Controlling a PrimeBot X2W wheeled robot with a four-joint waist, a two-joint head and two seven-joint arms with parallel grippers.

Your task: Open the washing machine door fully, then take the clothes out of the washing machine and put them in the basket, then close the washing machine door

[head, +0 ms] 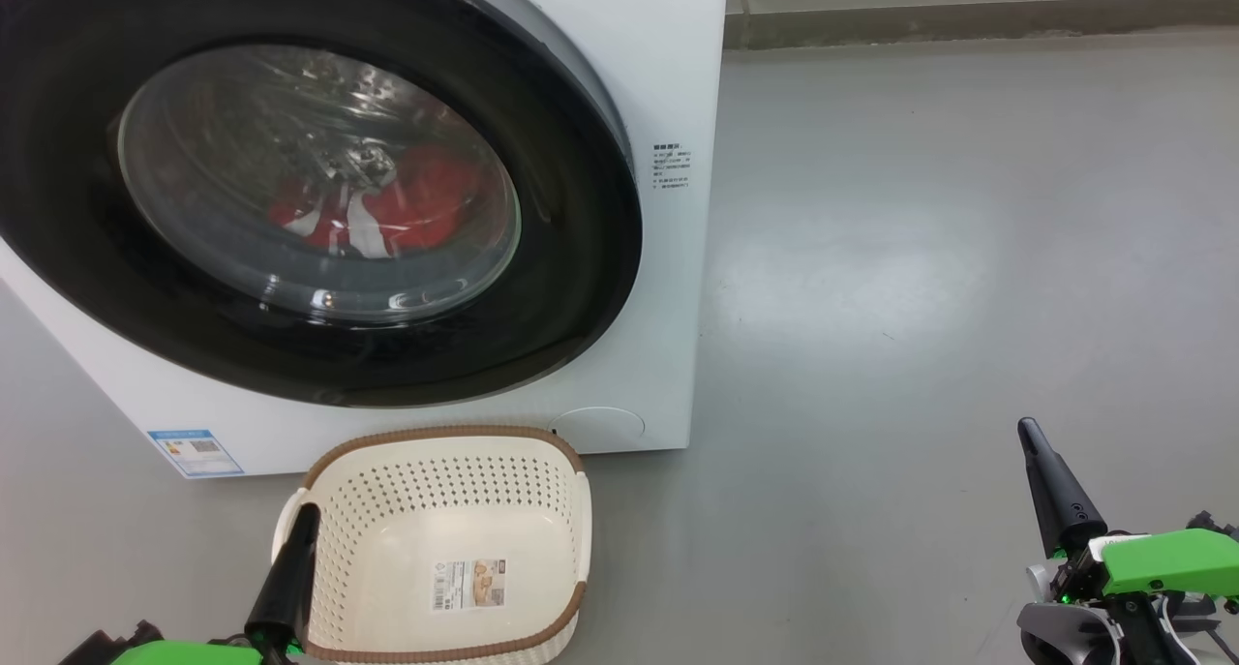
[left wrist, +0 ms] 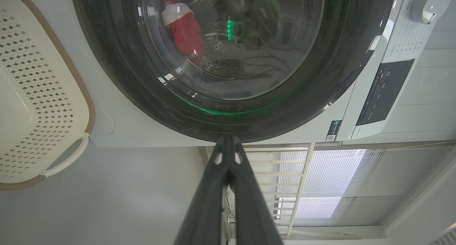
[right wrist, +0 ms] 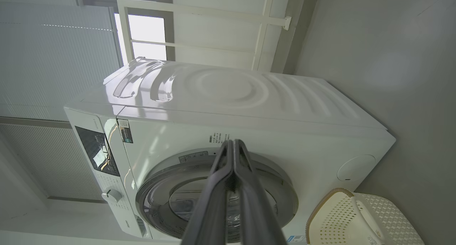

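Observation:
The white washing machine [head: 639,55] fills the upper left of the head view. Its round black-rimmed door [head: 571,258] stands slightly ajar. Behind the glass bowl, red clothes [head: 426,200] with white trim lie in the drum; the clothes [left wrist: 185,31] also show in the left wrist view. The cream basket [head: 445,471] stands on the floor before the machine, with only a sticker inside. My left gripper [head: 308,512] is shut, low beside the basket's left rim. My right gripper [head: 1028,428] is shut too, over bare floor at the lower right, far from the machine.
Grey floor [head: 949,258] stretches to the right of the machine up to a wall base [head: 968,16]. The control panel [left wrist: 383,91] and a knob [left wrist: 425,4] sit on the machine front. Window blinds [right wrist: 53,59] stand behind the machine.

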